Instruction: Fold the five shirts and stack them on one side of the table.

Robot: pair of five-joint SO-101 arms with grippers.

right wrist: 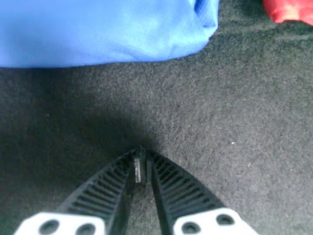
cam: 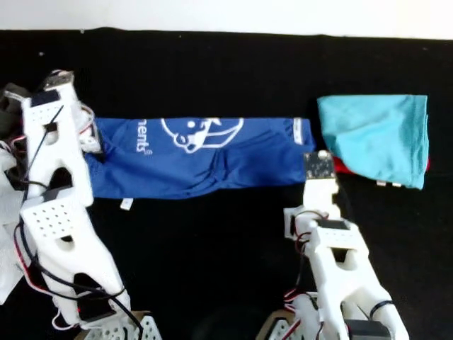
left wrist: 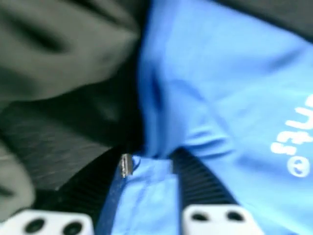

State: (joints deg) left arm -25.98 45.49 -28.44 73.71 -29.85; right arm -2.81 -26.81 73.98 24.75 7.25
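A blue shirt point(cam: 198, 157) with white print lies folded into a long strip across the middle of the black table. My left gripper point(left wrist: 149, 166) is at its left end, closing on a fold of the blue shirt point(left wrist: 225, 98). My right gripper point(right wrist: 141, 169) is shut with nothing in it, just above the black cloth, a little off the blue shirt's point(right wrist: 98, 29) right end. The right arm point(cam: 320, 177) stands at that end in the high view. A folded teal shirt point(cam: 379, 138) lies at the right on top of a red one point(cam: 347, 168).
A dark grey cloth point(left wrist: 54, 49) lies bunched beside the left gripper. A corner of the red shirt point(right wrist: 288, 10) shows near the right gripper. The black table point(cam: 212, 241) stretches bare in front of the blue shirt, between the two arm bases.
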